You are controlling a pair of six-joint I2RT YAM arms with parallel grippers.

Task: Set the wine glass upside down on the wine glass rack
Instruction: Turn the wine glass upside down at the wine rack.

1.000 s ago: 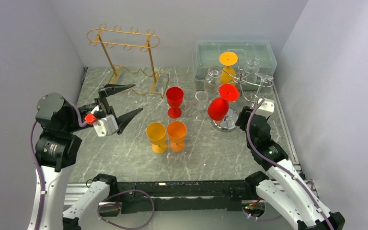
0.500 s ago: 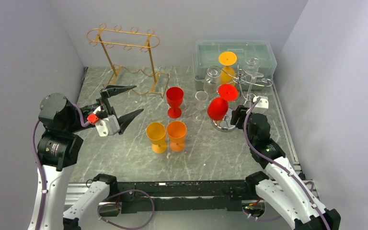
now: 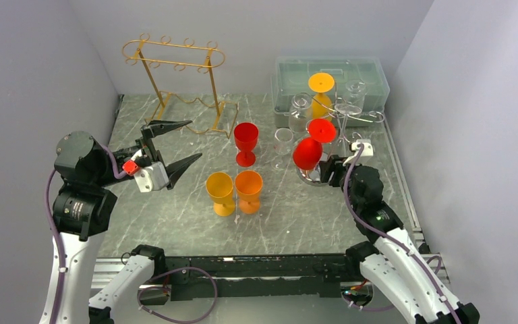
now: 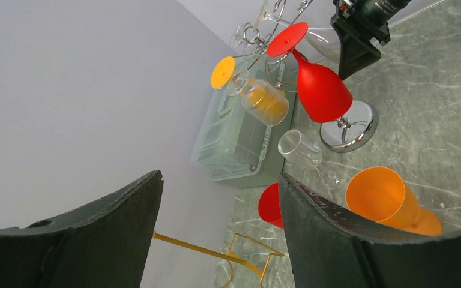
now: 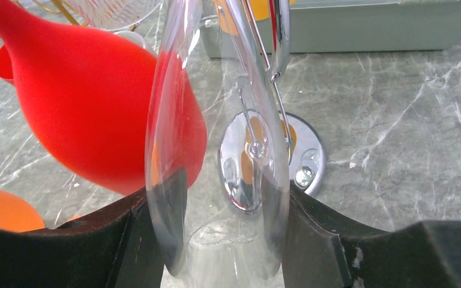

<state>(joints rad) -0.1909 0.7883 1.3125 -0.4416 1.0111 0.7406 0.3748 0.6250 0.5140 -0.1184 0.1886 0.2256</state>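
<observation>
My right gripper [image 5: 216,198] is shut on the bowl of a clear wine glass [image 5: 174,150], right beside the chrome rack's post and round base [image 5: 303,153]. In the top view this gripper [image 3: 332,170] sits at the chrome rack [image 3: 313,177], next to a red glass [image 3: 307,154] hanging upside down on it. An orange glass [image 3: 321,101] and a clear glass [image 3: 300,111] also hang there. My left gripper [image 3: 175,145] is open and empty above the table's left side; it also shows in the left wrist view [image 4: 219,177].
A gold wire rack [image 3: 175,54] stands empty at the back left. Upright on the table are a red glass [image 3: 245,138], a small clear glass [image 3: 283,140], a yellow glass [image 3: 220,189] and an orange glass [image 3: 248,187]. A pale green lidded box [image 3: 371,74] sits at the back right.
My right arm has shifted left and closer in, bringing its gripper and the clear glass nearer the chrome rack's base. The left arm has barely moved.
</observation>
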